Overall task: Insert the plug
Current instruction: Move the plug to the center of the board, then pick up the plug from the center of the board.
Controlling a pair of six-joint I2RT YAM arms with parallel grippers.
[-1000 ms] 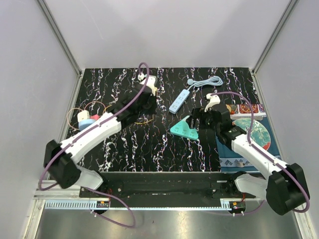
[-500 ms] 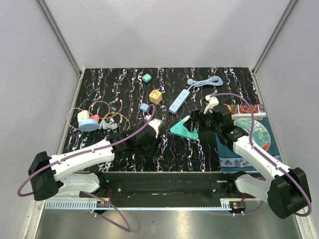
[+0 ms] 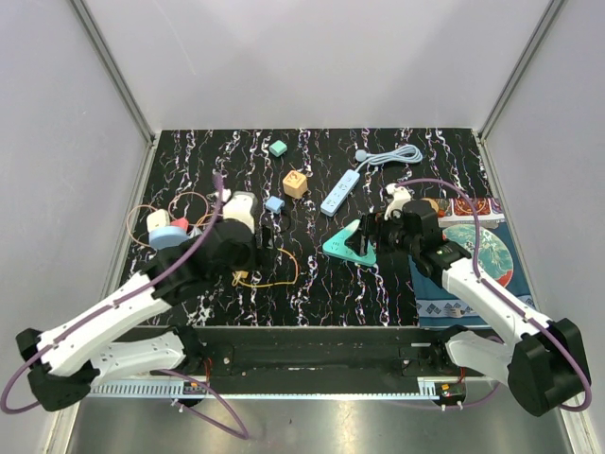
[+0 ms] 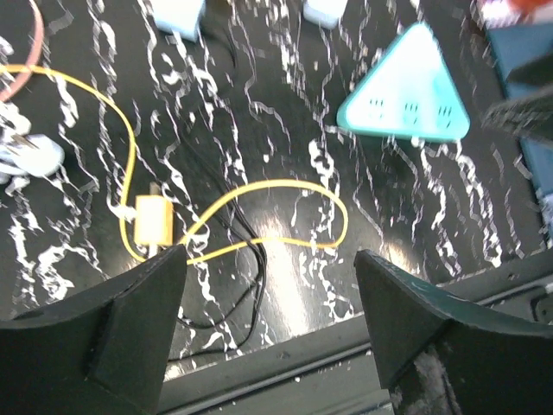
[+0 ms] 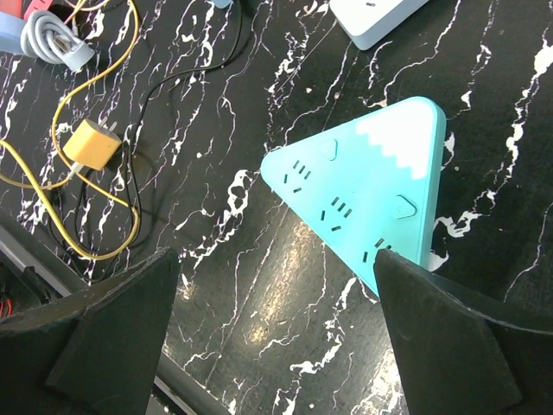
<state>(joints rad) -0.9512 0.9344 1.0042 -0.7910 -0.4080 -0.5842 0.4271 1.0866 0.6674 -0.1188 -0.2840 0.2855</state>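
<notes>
The yellow plug (image 3: 243, 276) lies flat on the black marbled table with its yellow cable (image 3: 286, 271) looped to the right. My left gripper (image 3: 253, 257) hovers over it, open and holding nothing; in the left wrist view the plug (image 4: 153, 220) sits just beyond the left fingertip (image 4: 164, 268). The teal triangular power strip (image 3: 346, 245) lies mid-table, sockets up. My right gripper (image 3: 364, 238) is open right above its right part; in the right wrist view the strip (image 5: 363, 177) reaches the right finger (image 5: 432, 303), and the plug (image 5: 92, 143) shows at far left.
A white power strip (image 3: 339, 192) with a grey coiled cord (image 3: 389, 156) lies at the back. Green (image 3: 278, 148), orange (image 3: 296, 182) and blue (image 3: 274, 203) blocks sit behind the left gripper. Coiled cables and a blue disc (image 3: 166, 235) are at left, a patterned cloth (image 3: 477, 255) at right.
My left arm swung from the back of the table toward the near edge, dragging the yellow cable, and its jaws opened, leaving the plug on the table. The right arm barely moved.
</notes>
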